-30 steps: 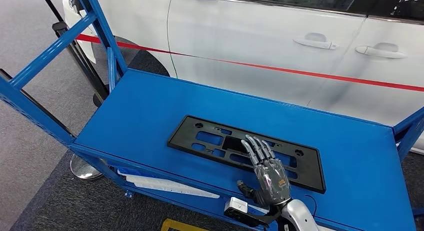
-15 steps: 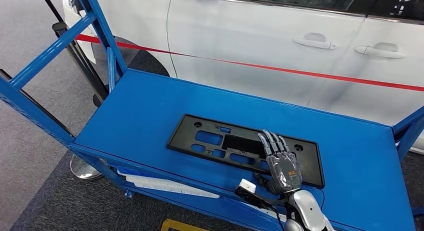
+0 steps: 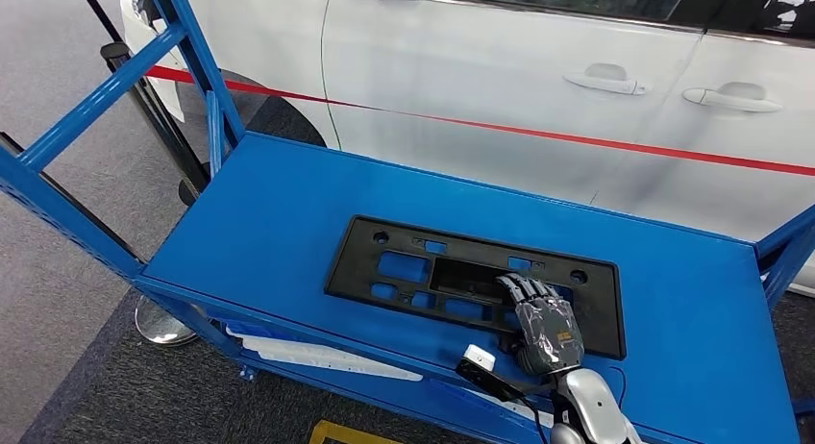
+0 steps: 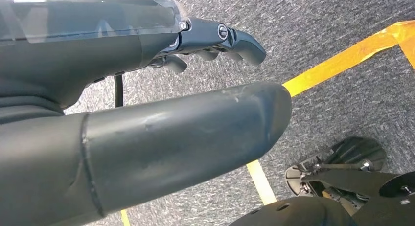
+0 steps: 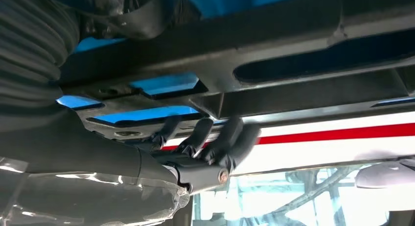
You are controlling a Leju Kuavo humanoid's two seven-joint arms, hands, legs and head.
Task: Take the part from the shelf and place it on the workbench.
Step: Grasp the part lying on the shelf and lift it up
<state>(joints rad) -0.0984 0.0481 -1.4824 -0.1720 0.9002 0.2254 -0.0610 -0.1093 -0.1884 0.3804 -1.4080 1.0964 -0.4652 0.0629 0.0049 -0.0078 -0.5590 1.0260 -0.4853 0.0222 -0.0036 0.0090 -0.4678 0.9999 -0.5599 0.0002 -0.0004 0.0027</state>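
Part: I am reaching for the part (image 3: 471,283), a flat black plastic frame with rectangular cut-outs and small round holes, lying flat on the blue shelf (image 3: 279,213), toward its front edge and about midway between its left and right ends.

My right hand: my right hand (image 3: 543,324) is lying over the part's near right end, fingers (image 3: 524,290) curling down into a cut-out. In the right wrist view the dark fingers (image 5: 215,138) are hooking over one of the frame's bars. I judge this a partial hold, not a firm one.

My left hand: my left hand (image 4: 147,118) is hanging by my side over grey carpet (image 4: 333,45) with yellow tape (image 4: 342,55); its fingers are open and empty.

Risk, tipping: I am gripping one end of a long frame, so the far end is likely to sag or swing as it lifts.

Risk, slipping: the plastic looks smooth and hard, so thin bars could slide out of my fingers.

Risk, snagging: the shelf's blue uprights (image 3: 96,98) are standing at the corners, and a white car (image 3: 538,98) with red tape strung in front of it is standing just behind the back edge; a swinging frame could strike either.

Shelf surface: painted metal, smooth, bright blue.
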